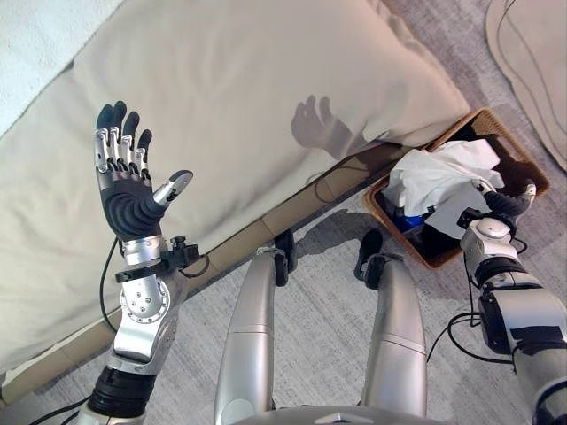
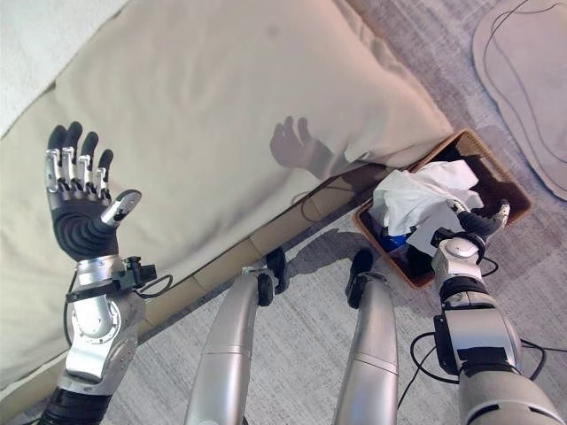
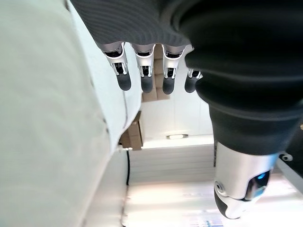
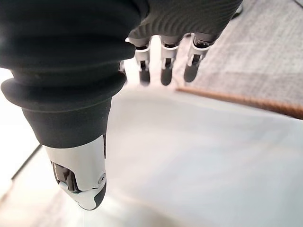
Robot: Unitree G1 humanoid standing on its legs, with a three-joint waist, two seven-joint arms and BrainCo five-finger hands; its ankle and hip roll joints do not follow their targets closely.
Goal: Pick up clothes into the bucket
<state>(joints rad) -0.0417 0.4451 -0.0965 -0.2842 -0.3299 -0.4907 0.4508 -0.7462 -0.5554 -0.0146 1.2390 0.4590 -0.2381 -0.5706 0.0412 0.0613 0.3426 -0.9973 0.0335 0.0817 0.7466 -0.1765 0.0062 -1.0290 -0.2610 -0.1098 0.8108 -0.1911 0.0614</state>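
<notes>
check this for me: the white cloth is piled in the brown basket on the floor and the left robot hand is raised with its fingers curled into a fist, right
One thing is off: the left robot hand is raised but its fingers are straight and spread, not in a fist, and it holds nothing. The left eye view shows this. The white cloth is indeed piled in the brown basket on the floor.

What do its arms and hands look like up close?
Silver-grey metal arms with black bands. Each hand, left hand and right hand, wears a dark ribbed cover; the fingers are silver with dark tips. Black cables loop near the wrists.
</notes>
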